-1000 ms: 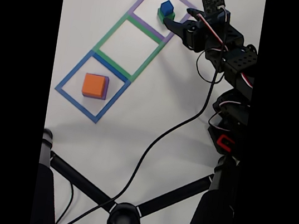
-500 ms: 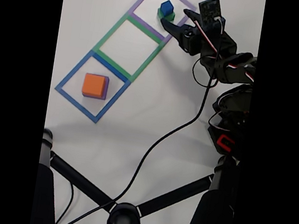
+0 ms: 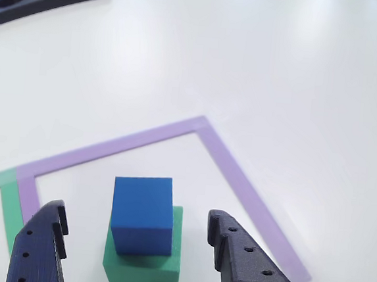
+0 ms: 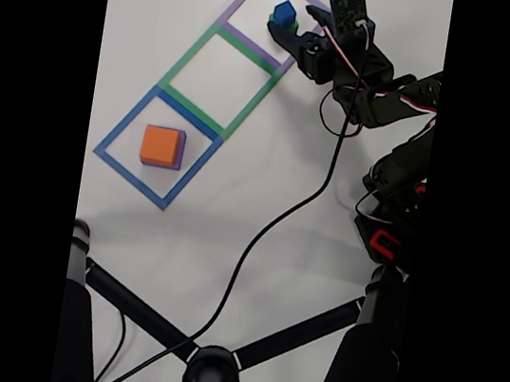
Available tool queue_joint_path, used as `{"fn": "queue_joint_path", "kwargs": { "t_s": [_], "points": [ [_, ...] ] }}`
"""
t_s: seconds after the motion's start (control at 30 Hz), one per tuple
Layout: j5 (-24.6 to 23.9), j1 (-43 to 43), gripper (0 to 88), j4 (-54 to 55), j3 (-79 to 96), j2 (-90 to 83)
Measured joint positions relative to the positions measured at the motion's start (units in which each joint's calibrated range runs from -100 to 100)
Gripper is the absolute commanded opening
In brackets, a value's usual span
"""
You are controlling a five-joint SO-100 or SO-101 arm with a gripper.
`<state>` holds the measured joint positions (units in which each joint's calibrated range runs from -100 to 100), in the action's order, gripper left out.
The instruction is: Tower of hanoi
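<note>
1. Between the two dark fingers of the gripper (image 3: 137,232), seen in the other view, sits the small blue cube (image 3: 142,213). It rests on the green block (image 3: 143,264). The jaws stand wide apart and hold nothing; neither finger touches foam.

2. Left of the pincer in that view, the left fingertip (image 3: 42,240) is well clear of the blue cube's side. Right of the cube, the right fingertip (image 3: 229,240) leaves a similar gap. The straddle looks roughly centred, so a plain close should squeeze evenly.

3. Grip height matters. I judge the blue cube alone should be lifted, so the pads want to meet its sides above the green block's top face, not at the seam.

4. Beyond the pincer, the purple tape square (image 3: 232,174) frames this stack.

5. In the fixed view, the gripper (image 4: 289,25) reaches the blue cube (image 4: 283,12) at the far end of the tape row. Well away from the pincer, the salmon-orange block (image 4: 160,144) lies on the purple block (image 4: 180,151) inside the blue tape square (image 4: 120,128). The green tape square (image 4: 187,54) lies between.

6. Close slowly and lift straight up, or the green block may shift.
</note>
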<state>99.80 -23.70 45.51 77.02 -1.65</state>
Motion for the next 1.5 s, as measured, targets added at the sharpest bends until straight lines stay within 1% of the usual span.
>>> {"fn": "queue_joint_path", "kwargs": {
  "t_s": [0.67,0.87,1.27,1.5],
  "points": [
    [0.0,0.7,18.4,3.0,-5.7,9.0],
    [-0.2,0.7,14.9,3.0,-5.7,9.3],
    [-0.2,1.1,4.5,3.2,-5.9,10.2],
    [-0.2,1.1,2.8,3.2,-5.9,10.3]
  ]
}}
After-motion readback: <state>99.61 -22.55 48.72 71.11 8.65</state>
